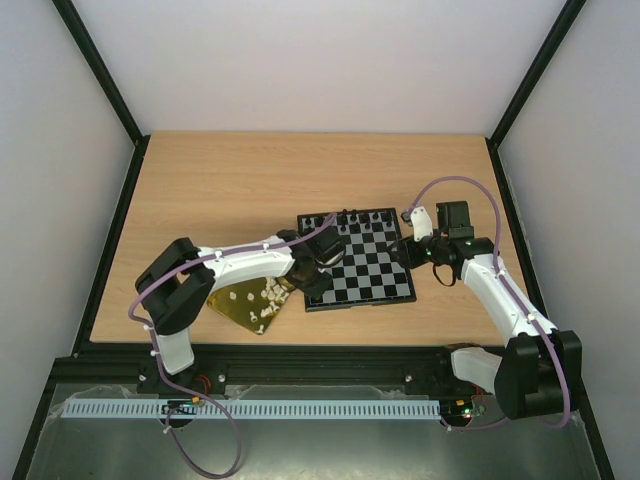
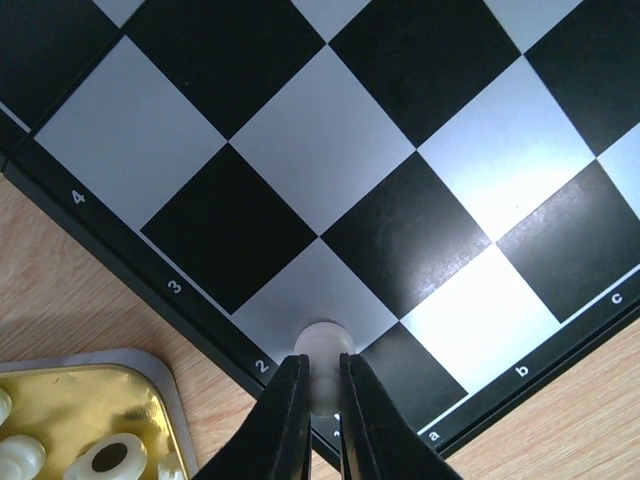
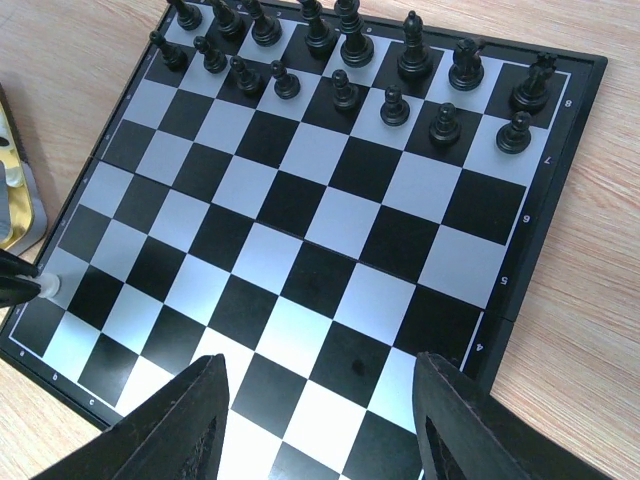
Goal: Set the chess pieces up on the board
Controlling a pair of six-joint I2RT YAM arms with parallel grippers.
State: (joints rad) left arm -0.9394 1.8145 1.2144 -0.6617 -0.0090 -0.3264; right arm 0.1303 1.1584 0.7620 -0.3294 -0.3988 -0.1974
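The board [image 1: 375, 265] lies at the table's middle right, with black chessmen [image 3: 345, 60] filling its two far rows. My left gripper [image 2: 322, 385] is shut on a white pawn [image 2: 323, 343] at the board's near left corner, over the light square by the "2" mark. The pawn seems to touch the square. That pawn [image 3: 50, 285] also shows at the left edge of the right wrist view. My right gripper [image 3: 320, 400] is open and empty, hovering above the board's right side [image 1: 412, 248]. More white pieces [image 1: 255, 300] lie in the gold tray.
The gold tray [image 1: 228, 310] sits left of the board near the table's front edge; its corner [image 2: 110, 390] shows in the left wrist view with white pieces [image 2: 105, 458] in it. Black frame rails run along the table's sides and front.
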